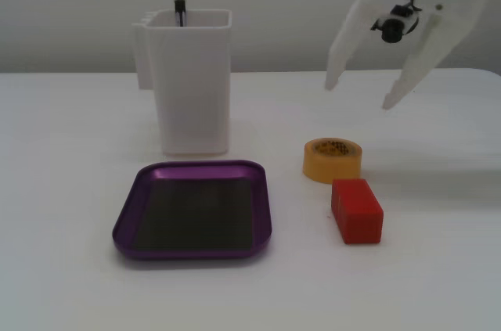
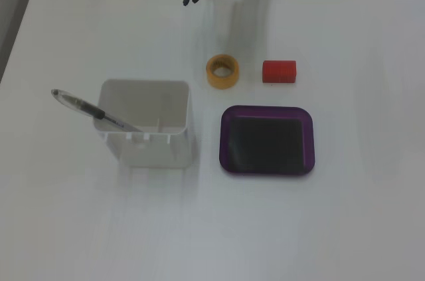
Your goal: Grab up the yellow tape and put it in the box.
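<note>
Fixed view: end effector spread wide, empty, raised off bench, likely poised for descent. Yellow tape lies flat below it, hole up, beside red block. Purple tray empty, near tape.

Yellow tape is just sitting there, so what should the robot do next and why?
Probably lower the gripper onto the yellow tape. In a fixed view the gripper hangs open and empty above the table, the tape lies flat beside the red block, and the purple tray is empty.
</note>
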Action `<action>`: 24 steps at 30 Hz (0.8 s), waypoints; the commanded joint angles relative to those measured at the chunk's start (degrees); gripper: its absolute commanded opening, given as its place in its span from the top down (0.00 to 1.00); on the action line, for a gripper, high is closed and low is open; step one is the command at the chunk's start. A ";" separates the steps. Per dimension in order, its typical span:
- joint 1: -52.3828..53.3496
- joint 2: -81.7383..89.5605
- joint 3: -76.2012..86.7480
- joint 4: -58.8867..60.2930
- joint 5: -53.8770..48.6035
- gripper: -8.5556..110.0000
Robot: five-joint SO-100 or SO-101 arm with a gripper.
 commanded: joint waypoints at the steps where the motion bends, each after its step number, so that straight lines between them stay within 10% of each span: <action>1: -0.44 -3.25 -5.36 0.79 0.26 0.76; 24: 0.35 -15.29 -0.70 -4.13 -0.53 0.76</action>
